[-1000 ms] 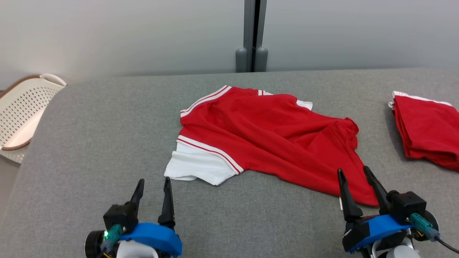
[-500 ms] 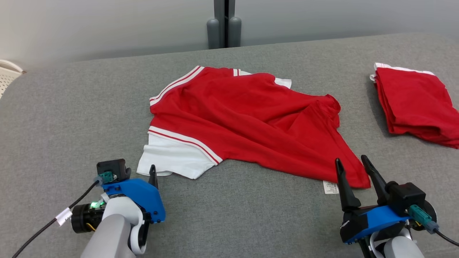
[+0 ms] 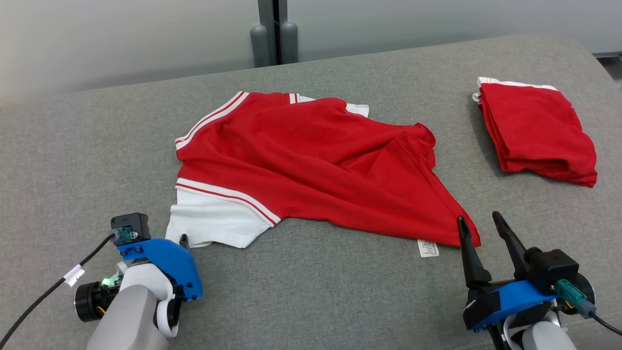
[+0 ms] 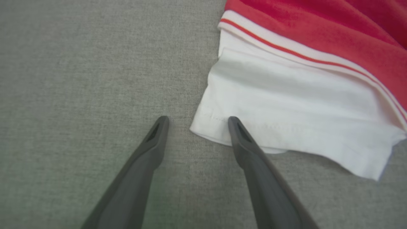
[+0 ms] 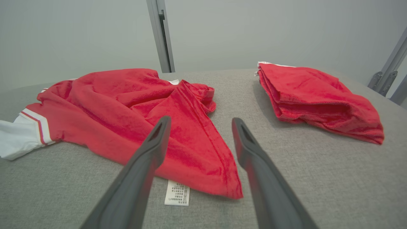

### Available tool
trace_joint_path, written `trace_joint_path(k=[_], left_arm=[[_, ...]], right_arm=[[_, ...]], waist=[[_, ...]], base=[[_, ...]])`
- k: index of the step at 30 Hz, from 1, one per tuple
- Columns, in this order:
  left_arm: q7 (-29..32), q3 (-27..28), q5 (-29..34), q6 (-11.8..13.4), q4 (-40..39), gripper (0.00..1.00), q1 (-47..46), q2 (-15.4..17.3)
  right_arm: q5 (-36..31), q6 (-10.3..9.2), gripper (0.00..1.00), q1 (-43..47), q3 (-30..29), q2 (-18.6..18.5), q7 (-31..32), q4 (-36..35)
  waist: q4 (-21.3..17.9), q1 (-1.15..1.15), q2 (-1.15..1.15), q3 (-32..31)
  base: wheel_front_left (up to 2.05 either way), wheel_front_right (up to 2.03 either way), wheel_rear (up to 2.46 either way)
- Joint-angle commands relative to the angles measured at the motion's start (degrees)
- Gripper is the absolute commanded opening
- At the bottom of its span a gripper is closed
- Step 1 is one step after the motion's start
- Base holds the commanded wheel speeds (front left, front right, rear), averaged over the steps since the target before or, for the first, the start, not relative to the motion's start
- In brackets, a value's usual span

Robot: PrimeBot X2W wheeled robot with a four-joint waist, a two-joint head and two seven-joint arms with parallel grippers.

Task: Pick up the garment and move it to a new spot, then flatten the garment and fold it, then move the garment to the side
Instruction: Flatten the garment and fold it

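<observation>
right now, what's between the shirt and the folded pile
Nothing: bare grey surface separates the shirt from the folded pile, seen in the head and right wrist views.

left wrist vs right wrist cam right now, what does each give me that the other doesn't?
Left wrist: open left gripper straddling the hem corner of the white short sleeve, close up. Right wrist: open right gripper, folded red garment stack, white care label, grey wall post. Shared: crumpled red T-shirt, that sleeve, grey fabric surface.
</observation>
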Motion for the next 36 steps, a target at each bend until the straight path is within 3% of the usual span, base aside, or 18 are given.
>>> trace_joint_path(k=[1,2,3,4,6,14,26,27,28,30,32,36], left_arm=[[0.53,-0.5,-0.04,-0.61,0.86,0.97,-0.42,-0.34],[0.53,-0.61,-0.31,-0.99,1.09,0.78,-0.47,-0.61],[0.4,-0.77,-0.33,-1.2,1.29,0.49,-0.52,-0.74],[0.12,-1.02,-0.22,-1.5,1.48,0.36,-0.58,-0.79],[-0.61,-1.19,-0.27,-2.0,1.8,0.0,-0.53,-0.95],[-5.83,-0.42,-2.11,-2.62,0.2,0.0,1.43,-2.04],[-8.49,-0.97,-2.43,-1.89,-6.93,0.0,5.55,-2.08],[-8.44,-1.06,-2.44,-1.73,-7.56,0.0,5.85,-2.06],[-8.42,-1.15,-2.45,-1.61,-8.2,0.0,6.17,-2.07],[-8.36,-1.32,-2.49,-1.42,-9.48,0.0,6.7,-2.06],[-8.27,-1.5,-2.51,-1.39,-10.84,0.0,7.22,-2.03],[-8.73,-1.27,-2.85,-0.97,-13.7,0.0,7.96,-1.84]], right_arm=[[-0.51,0.01,1.0,-0.03,-0.28,-0.03,-0.11,0.14],[-0.66,0.01,1.0,0.16,-0.48,-0.03,0.08,0.27],[-0.97,0.01,1.0,0.34,-0.77,-0.03,0.36,0.44],[-1.09,0.01,1.0,0.46,-1.12,-0.02,0.66,0.77],[-1.22,0.01,1.0,0.77,-2.41,-0.04,1.92,1.74],[-3.42,0.02,1.0,-0.43,-8.68,-0.02,7.91,7.04],[-5.5,0.01,1.0,-7.59,-11.76,-0.04,10.44,20.12],[-5.3,0.01,0.95,-8.05,-11.47,-0.03,10.67,21.46],[-5.39,0.01,0.6,-8.47,-11.09,-0.06,11.23,22.86],[-4.87,0.01,0.35,-9.43,-10.42,-0.05,12.08,25.33],[-3.84,0.02,0.0,-10.03,-9.97,0.04,12.99,27.56],[-0.46,0.02,0.0,-11.45,-7.76,0.04,11.88,29.74]], waist=[[-0.13,0.0,0.0,-0.04],[-0.17,0.0,0.0,-0.07],[-0.18,0.0,0.0,-0.11],[-0.16,0.0,0.0,-0.16],[-0.07,0.0,0.0,-0.35],[1.76,0.0,0.0,-0.91],[4.62,0.0,0.0,-0.13],[4.73,0.0,0.0,-0.1],[4.8,0.0,0.0,-0.09],[4.92,0.0,0.0,-0.1],[4.94,0.0,0.0,-0.18],[4.72,0.0,0.0,-0.57]], base=[[0.0,0.0,0.0],[0.0,0.0,0.0],[0.0,0.0,0.0],[0.0,0.0,0.0],[0.0,0.0,0.0],[0.0,0.0,0.0],[0.0,0.0,0.0],[0.0,0.0,0.0],[0.0,0.0,0.0],[0.0,0.0,0.0],[0.0,0.0,0.0],[0.0,0.0,0.0]])
